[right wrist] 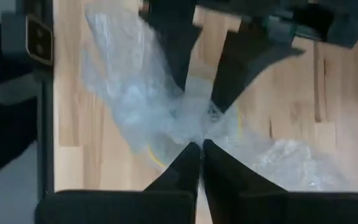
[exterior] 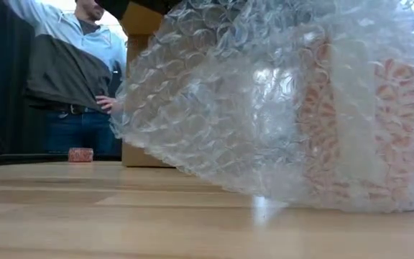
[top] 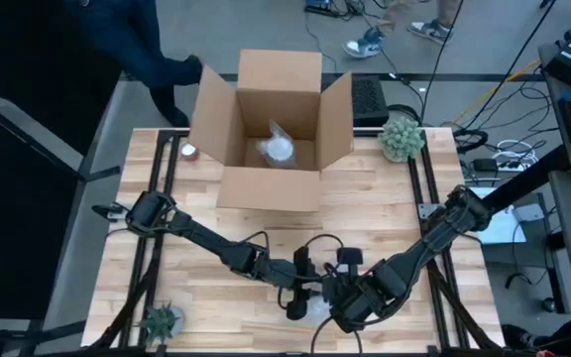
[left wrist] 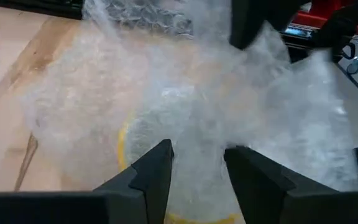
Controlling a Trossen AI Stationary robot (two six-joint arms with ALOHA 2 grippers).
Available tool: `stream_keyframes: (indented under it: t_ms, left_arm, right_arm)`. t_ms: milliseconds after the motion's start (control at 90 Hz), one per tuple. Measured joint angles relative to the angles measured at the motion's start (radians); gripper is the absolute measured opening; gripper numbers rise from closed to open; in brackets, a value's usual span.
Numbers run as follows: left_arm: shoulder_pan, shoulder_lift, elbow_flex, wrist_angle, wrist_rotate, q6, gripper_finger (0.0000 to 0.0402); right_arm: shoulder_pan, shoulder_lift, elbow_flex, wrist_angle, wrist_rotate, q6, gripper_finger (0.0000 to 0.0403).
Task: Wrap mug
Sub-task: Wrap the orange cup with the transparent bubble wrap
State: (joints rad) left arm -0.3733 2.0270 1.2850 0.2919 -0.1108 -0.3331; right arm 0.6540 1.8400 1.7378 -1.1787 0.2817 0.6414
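We see our left gripper (left wrist: 197, 165) with its two dark fingers (left wrist: 151, 174) spread apart over crumpled bubble wrap (left wrist: 185, 106). A yellow rim (left wrist: 122, 146) shows through the wrap, which lies on the wooden table (left wrist: 11, 56).

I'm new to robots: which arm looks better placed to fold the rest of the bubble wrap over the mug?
Probably the left. The right gripper is shut, pinching the bubble wrap over the mug, so it should hold. The left gripper is open, so it is free to fold.

Overhead, tabletop-level, two close wrist cameras
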Motion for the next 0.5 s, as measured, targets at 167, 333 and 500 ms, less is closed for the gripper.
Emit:
stream_keyframes:
  t_ms: [167, 333, 500]
  left_arm:
    - [0.0, 0.0, -0.001, 0.006, 0.0, -0.001, 0.0143]
    - [0.0, 0.0, -0.001, 0.009, 0.0, -0.002, 0.0143]
    - [0.0, 0.0, -0.002, 0.011, 0.0, -0.002, 0.0143]
  right_arm:
    - [0.009, 0.0, -0.019, 0.028, -0.007, 0.046, 0.0006]
    - [0.01, -0.009, -0.025, 0.024, -0.163, 0.078, 0.0056]
    - [0.01, -0.062, -0.024, 0.054, -0.21, 0.08, 0.009]
